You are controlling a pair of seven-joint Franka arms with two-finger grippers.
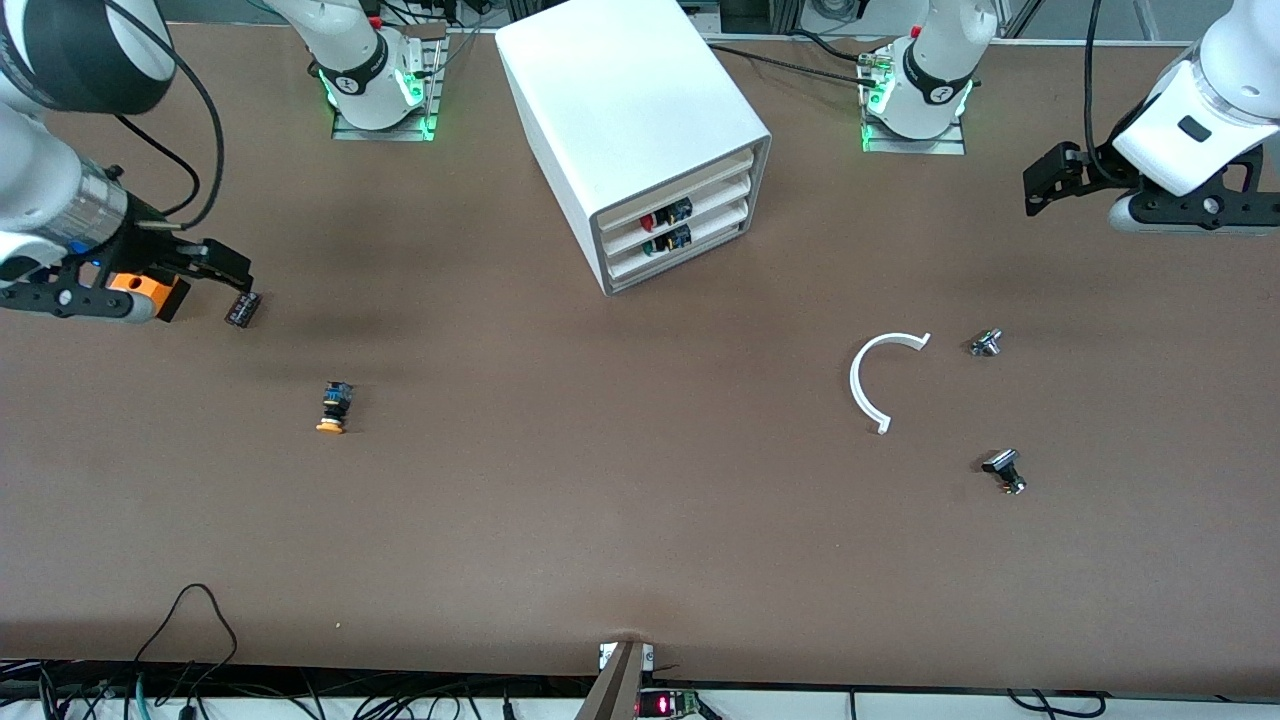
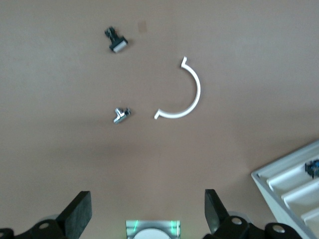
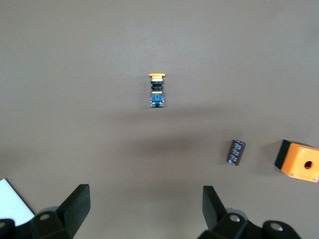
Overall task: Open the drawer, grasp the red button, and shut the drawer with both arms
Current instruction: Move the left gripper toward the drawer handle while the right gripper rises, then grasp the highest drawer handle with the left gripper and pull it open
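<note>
The white cabinet (image 1: 630,110) stands at the middle of the table near the robots' bases. Its three tray drawers are all pushed in. The middle drawer (image 1: 700,213) holds the red-capped button (image 1: 652,220). A green-capped button (image 1: 652,246) lies in the lowest drawer. My left gripper (image 1: 1040,185) is open and empty, up over the table toward the left arm's end, well apart from the cabinet. My right gripper (image 1: 225,275) is open and empty over the right arm's end. The left wrist view shows the cabinet's drawer fronts (image 2: 286,184) at its edge.
An orange-capped button (image 1: 333,407) (image 3: 157,89), a small dark cylinder (image 1: 243,308) (image 3: 236,152) and an orange block (image 3: 298,160) lie near the right gripper. A white arc (image 1: 872,385) (image 2: 187,94), a metal part (image 1: 985,343) (image 2: 121,115) and a black part (image 1: 1004,470) (image 2: 116,41) lie toward the left arm's end.
</note>
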